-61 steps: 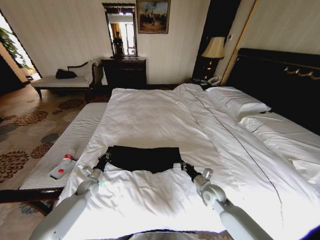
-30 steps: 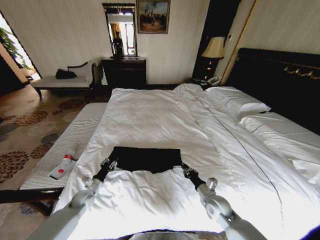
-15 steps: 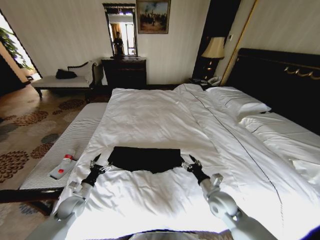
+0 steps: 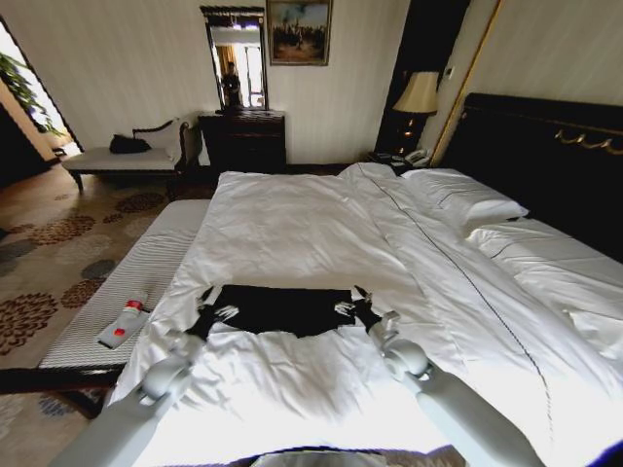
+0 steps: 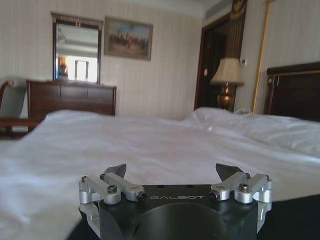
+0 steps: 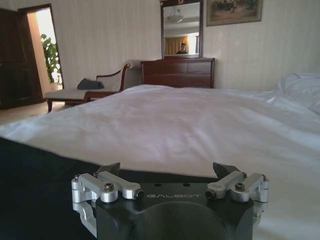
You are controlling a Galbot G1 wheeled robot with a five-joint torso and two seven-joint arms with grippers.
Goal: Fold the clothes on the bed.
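Clothes (image 4: 282, 308) = one black tee, folded into a flat band across the near end of the bed (image 4: 311, 224), on the white duvet (image 4: 292, 233). Left gripper (image 4: 211, 306) sits at its left edge, fingers spread wide, holding nothing. Right gripper (image 4: 352, 304) at the right edge, same deal, spread and empty. Farther back: pillows (image 4: 462, 199) by the dark headboard (image 4: 545, 146), striped bench (image 4: 127, 282) on the robot's left w/ a bottle (image 4: 122, 323).

left gripper (image 4: 212, 304): now spread open at the left edge of the black T-shirt (image 4: 282, 307), after clamping it two seconds ago | right gripper (image 4: 352, 301): likewise opened, shifted inward to the right edge | T-shirt: released, lying flat on the white duvet (image 4: 292, 233)
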